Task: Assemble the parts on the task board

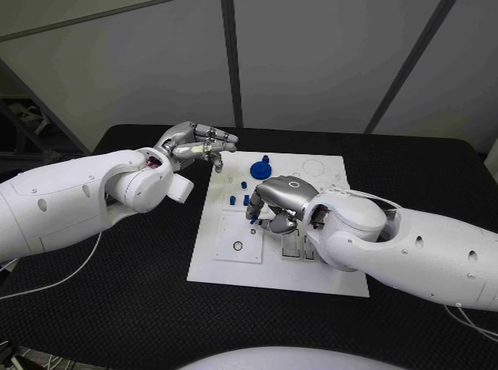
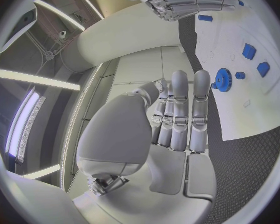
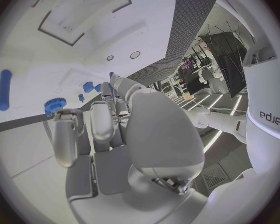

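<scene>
The white task board (image 1: 274, 271) is laid flat at the middle of the black bench (image 1: 427, 166), its blue gear (image 1: 260, 166) and small blue parts (image 1: 233, 200) left loose near the far edge. The right hand (image 1: 278, 202) is held low over the board, fingers curled, apparently for a pick; a small blue part is pinched in its fingertips. The left hand (image 1: 193, 144) is kept beside the board's far corner, fingers straight and empty.

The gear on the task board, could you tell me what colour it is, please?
Blue; the gear shows best in the left wrist view.
</scene>
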You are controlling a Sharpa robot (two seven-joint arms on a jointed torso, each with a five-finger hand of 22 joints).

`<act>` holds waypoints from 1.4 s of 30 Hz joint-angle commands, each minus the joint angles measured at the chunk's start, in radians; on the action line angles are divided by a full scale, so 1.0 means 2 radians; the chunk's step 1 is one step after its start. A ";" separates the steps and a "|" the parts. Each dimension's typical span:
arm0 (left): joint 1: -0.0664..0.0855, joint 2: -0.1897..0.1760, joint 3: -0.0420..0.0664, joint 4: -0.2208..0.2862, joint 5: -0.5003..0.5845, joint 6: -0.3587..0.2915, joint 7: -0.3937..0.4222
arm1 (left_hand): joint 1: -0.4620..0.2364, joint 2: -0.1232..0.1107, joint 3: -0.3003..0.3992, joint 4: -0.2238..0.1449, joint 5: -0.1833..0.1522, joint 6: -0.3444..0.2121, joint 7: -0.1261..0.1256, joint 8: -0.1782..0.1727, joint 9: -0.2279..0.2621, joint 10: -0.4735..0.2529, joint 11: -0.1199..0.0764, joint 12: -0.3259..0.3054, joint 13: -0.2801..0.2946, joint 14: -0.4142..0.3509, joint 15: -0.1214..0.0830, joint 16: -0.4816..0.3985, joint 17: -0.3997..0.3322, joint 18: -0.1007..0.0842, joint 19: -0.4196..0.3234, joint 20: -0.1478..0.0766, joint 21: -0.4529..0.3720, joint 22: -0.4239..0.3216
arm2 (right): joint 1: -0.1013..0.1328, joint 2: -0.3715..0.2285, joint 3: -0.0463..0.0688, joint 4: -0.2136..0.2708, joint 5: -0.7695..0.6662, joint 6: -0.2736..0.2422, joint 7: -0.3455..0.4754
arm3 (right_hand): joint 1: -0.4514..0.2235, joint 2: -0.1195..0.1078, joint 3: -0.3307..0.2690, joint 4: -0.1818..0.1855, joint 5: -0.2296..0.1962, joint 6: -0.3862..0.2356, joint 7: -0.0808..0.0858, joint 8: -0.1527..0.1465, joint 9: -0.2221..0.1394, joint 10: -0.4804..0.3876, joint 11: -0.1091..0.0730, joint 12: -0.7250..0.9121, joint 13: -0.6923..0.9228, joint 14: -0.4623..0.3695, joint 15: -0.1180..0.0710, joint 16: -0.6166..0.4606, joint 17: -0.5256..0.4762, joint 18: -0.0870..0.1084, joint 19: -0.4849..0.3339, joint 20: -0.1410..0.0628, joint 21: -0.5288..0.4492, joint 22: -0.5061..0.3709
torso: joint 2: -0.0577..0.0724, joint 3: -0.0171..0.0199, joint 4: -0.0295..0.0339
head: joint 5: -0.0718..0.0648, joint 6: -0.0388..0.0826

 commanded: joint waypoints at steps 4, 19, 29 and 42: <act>0.001 0.001 0.001 0.001 0.009 -0.008 0.014 | -0.001 0.005 -0.001 -0.004 0.004 0.000 0.003 -0.003 0.000 -0.003 0.000 0.001 0.001 -0.001 0.001 -0.003 -0.001 0.025 -0.002 0.002 -0.002 -0.001 | -0.002 0.005 -0.001 -0.003 -0.011 0.024 0.000 | -0.005 0.001 0.001 -0.003 0.002 0.001 0.002 -0.003 0.001 0.003 0.000 0.000 0.001 0.010 -0.004 -0.001 -0.001 -0.003 0.035 -0.003 0.000 0.101 | 0.000 0.0001 0.0002 | 0.002 -0.003; 0.001 0.002 0.001 0.001 0.011 -0.007 0.014 | 0.000 0.005 0.000 -0.005 0.005 0.000 0.003 -0.003 0.001 -0.003 0.000 0.002 0.001 0.000 0.001 -0.004 -0.001 0.025 -0.001 0.002 -0.002 -0.001 | -0.004 0.009 -0.003 -0.006 -0.020 0.035 -0.009 | -0.006 0.001 0.001 -0.004 0.002 0.001 0.002 -0.004 0.001 0.002 0.000 0.000 0.000 0.009 -0.004 -0.003 -0.004 -0.003 0.034 -0.003 -0.001 0.100 | 0.000 0.0000 0.0002 | 0.005 -0.007; 0.001 0.002 0.001 0.001 0.011 -0.005 0.013 | 0.000 0.005 0.000 -0.005 0.005 0.000 0.003 -0.003 0.001 -0.003 0.000 0.002 0.001 0.000 0.001 -0.004 -0.001 0.025 -0.001 0.002 -0.002 -0.001 | -0.005 0.012 -0.004 -0.010 -0.031 0.038 -0.014 | -0.008 0.002 0.001 -0.004 0.002 0.001 0.002 -0.004 0.001 0.002 0.001 0.000 0.000 0.009 -0.004 -0.004 -0.005 -0.003 0.033 -0.003 -0.001 0.100 | 0.000 0.0000 0.0001 | 0.005 -0.008; 0.001 0.004 0.001 0.000 0.011 -0.003 0.012 | 0.000 0.005 0.000 -0.005 0.005 0.000 0.003 -0.003 0.001 -0.003 0.000 0.002 0.001 0.000 0.001 -0.004 -0.001 0.025 -0.001 0.002 -0.002 -0.001 | -0.006 0.019 -0.017 -0.014 -0.032 0.057 -0.016 | -0.008 0.002 0.001 -0.004 0.002 0.001 0.002 -0.004 0.001 0.002 0.001 0.000 0.000 0.009 -0.004 -0.004 -0.005 -0.003 0.033 -0.003 -0.001 0.100 | 0.000 -0.0001 0.0006 | 0.008 -0.013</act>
